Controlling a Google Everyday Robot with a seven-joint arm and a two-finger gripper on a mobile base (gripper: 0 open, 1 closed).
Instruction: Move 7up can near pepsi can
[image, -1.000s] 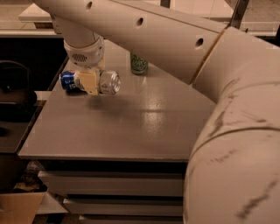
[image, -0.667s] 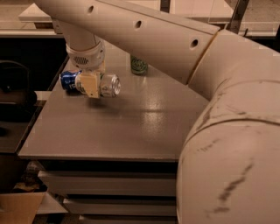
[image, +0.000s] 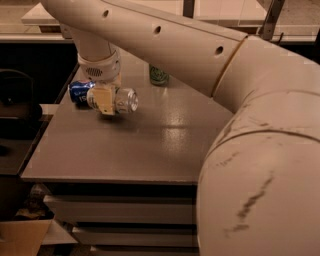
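- Robot arm (image: 210, 55): one, cream, thick-jointed. It fills the right side of the view and reaches across the top to the far left of the worktop.
- Worktop (image: 165, 145): one flat grey slab with a dull sheen. Pale drawer fronts (image: 120, 212) sit stacked under its front edge.
- Cardboard box (image: 22, 237): one, brown, low at the left, below worktop level.
- Gripper (image: 109, 101): one, hanging wrist-down over the far-left part of the worktop. The jaws are clenched on the can, spread only as wide as the can's body. One cream finger (image: 104, 99) crosses the can's middle.
- White-silver aluminium 7up can (image: 127, 100): one, held on its side in the jaws. Its shiny silver end faces right, and its shadow lies on the worktop directly under it. Whether it rests on the surface or hangs just clear of it cannot be told.
- Deep blue aluminium pepsi can (image: 80, 91): one, apparently lying on its side just beside the left end of the 7up can, partly hidden behind the gripper. Whether the two touch cannot be told.
- All-green drink can (image: 159, 76): one, upright at the rear of the worktop, well apart from the other two. Its top is hidden by the arm.
- Can count: three in all, one of each colour.
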